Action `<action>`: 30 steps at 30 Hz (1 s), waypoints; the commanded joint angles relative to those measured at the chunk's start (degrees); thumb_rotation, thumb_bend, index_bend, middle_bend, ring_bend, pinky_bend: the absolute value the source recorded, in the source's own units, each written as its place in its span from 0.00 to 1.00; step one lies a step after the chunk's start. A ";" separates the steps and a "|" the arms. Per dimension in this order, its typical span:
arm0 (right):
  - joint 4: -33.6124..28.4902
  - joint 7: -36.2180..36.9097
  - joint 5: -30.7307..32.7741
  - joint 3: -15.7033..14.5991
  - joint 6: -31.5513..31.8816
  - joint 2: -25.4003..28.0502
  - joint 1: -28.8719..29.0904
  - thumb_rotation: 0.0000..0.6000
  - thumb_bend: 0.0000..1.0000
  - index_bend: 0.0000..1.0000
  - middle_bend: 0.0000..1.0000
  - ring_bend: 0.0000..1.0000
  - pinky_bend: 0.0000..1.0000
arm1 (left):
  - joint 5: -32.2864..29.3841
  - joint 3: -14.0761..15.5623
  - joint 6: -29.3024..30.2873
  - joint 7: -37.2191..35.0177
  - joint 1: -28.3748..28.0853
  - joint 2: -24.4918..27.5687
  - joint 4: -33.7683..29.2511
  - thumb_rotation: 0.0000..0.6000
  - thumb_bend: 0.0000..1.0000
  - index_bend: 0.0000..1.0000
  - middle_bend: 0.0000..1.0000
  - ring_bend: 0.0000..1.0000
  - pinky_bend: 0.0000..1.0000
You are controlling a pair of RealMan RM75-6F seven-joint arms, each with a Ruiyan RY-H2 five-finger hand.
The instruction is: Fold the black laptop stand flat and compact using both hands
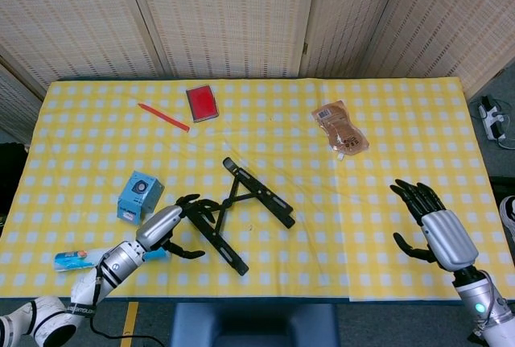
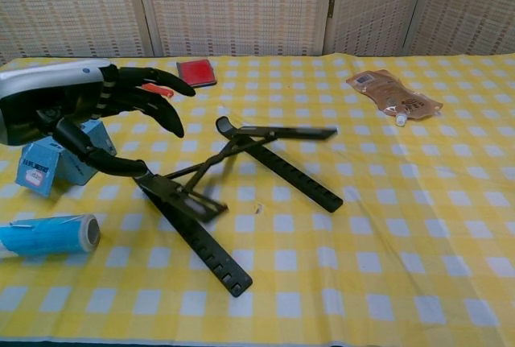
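Note:
The black laptop stand lies on the yellow checked cloth at centre left. Both its uprights are tipped down low over the two long notched rails. My left hand hovers at the stand's left end with its fingers spread above the left rail. Its thumb reaches down to the rail's hinge end, and nothing is gripped. My right hand floats open over the table's right front, far from the stand, and shows in the head view only.
A blue box and a blue tube lie just left of my left hand. At the back are a red wallet, a red pen and a brown pouch.

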 commanded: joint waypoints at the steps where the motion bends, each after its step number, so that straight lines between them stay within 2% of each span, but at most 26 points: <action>1: 0.14 0.08 -0.01 -0.05 0.00 -0.11 0.03 1.00 0.42 0.00 0.07 0.08 0.03 | 1.08 0.60 1.69 -0.35 -0.30 1.14 -0.29 1.00 0.21 0.19 0.37 0.24 0.04; 5: 0.33 0.09 -0.26 -0.28 -0.10 -0.18 0.09 1.00 0.42 0.00 0.07 0.08 0.03 | -0.22 0.32 2.53 4.48 -0.29 0.07 2.50 1.00 0.21 0.19 0.36 0.24 0.04; 11: -0.13 -0.88 -1.19 -0.63 -0.41 0.36 0.45 1.00 0.42 0.00 0.07 0.08 0.04 | -3.60 0.21 3.63 22.10 0.22 -5.68 12.02 1.00 0.21 0.19 0.33 0.23 0.03; 14: -0.39 -2.13 -1.71 -0.73 -0.96 0.66 0.89 1.00 0.42 0.00 0.07 0.08 0.03 | -4.50 0.43 3.83 28.06 0.24 -8.24 16.03 1.00 0.21 0.19 0.31 0.21 0.02; 20: -1.01 -12.49 -1.33 0.38 -4.23 0.36 3.14 1.00 0.42 0.00 0.12 0.10 0.04 | -5.80 0.28 4.22 35.89 -0.36 -13.36 23.76 1.00 0.21 0.14 0.24 0.15 0.01; 24: -0.74 -20.07 -0.24 1.90 -7.44 -1.92 5.70 1.00 0.42 0.00 0.18 0.14 0.10 | -6.38 -0.11 4.62 37.70 -0.94 -16.79 28.43 1.00 0.20 0.12 0.21 0.12 0.01; 30: 1.64 -29.74 1.66 4.14 -11.74 -8.59 9.80 1.00 0.26 0.10 0.27 0.23 0.25 | -6.73 0.31 5.07 39.76 -1.10 -19.58 32.05 1.00 0.20 0.10 0.20 0.12 0.00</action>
